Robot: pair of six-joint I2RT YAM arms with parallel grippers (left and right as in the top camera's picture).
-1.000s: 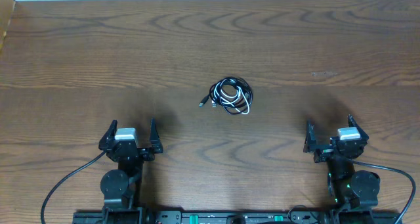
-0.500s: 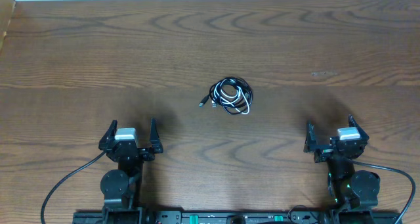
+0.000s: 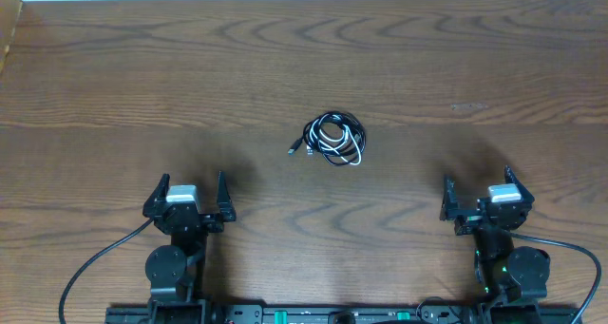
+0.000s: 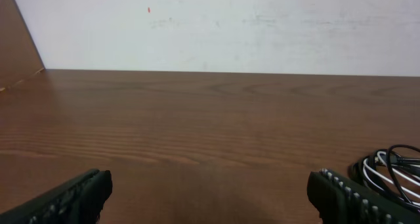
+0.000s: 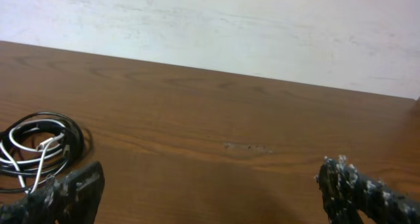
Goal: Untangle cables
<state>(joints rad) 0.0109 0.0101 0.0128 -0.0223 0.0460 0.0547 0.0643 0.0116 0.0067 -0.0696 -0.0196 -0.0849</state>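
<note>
The cables lie in one small coiled tangle of black and white cords in the middle of the wooden table, with a plug end sticking out to the left. The left wrist view catches the tangle at its right edge; the right wrist view has the cables at its left edge. My left gripper stands open near the front left, well short of the tangle, nothing between its fingers. My right gripper stands open at the front right, also apart from the cables, empty.
A white wall rises behind the table's far edge. A wooden side panel stands at the far left. Thick black arm cables loop beside both bases near the front edge.
</note>
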